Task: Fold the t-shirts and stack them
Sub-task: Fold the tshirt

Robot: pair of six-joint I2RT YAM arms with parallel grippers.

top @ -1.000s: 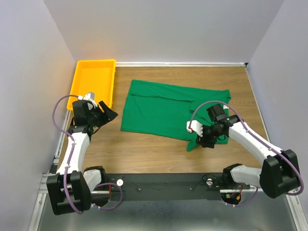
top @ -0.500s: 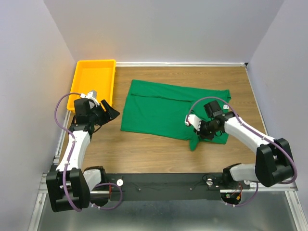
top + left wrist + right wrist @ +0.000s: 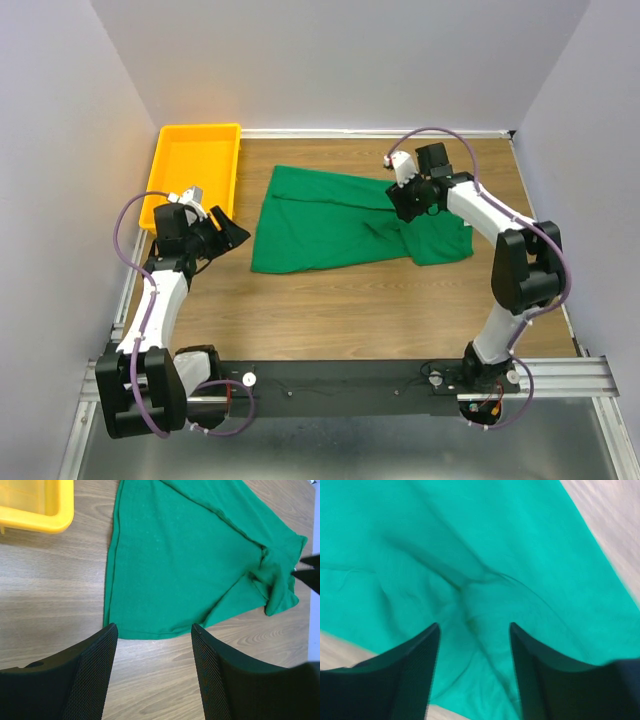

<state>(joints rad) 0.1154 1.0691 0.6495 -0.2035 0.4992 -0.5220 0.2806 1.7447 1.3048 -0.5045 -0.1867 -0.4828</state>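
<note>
The dark-green t-shirt (image 3: 320, 225) lies partly folded on the wooden table, with a bunched, wrinkled patch towards its right end. It also shows in the left wrist view (image 3: 190, 565) and fills the right wrist view (image 3: 470, 555). My right gripper (image 3: 403, 207) hovers over the shirt's far right part, jaws open and empty (image 3: 474, 625), with creased fabric below them. My left gripper (image 3: 232, 235) is open and empty just left of the shirt's near left corner, over bare wood (image 3: 155, 627). A white label shows at the shirt's right edge.
A yellow plastic tray (image 3: 160, 170) stands at the far left, just behind the left gripper, and its corner shows in the left wrist view (image 3: 50, 525). Grey walls close in the table on three sides. Bare wood lies in front of the shirt.
My right gripper has swung from the shirt's near right corner to its far right part. The flap that hung towards the near edge now lies bunched on the shirt. The left arm barely moved.
</note>
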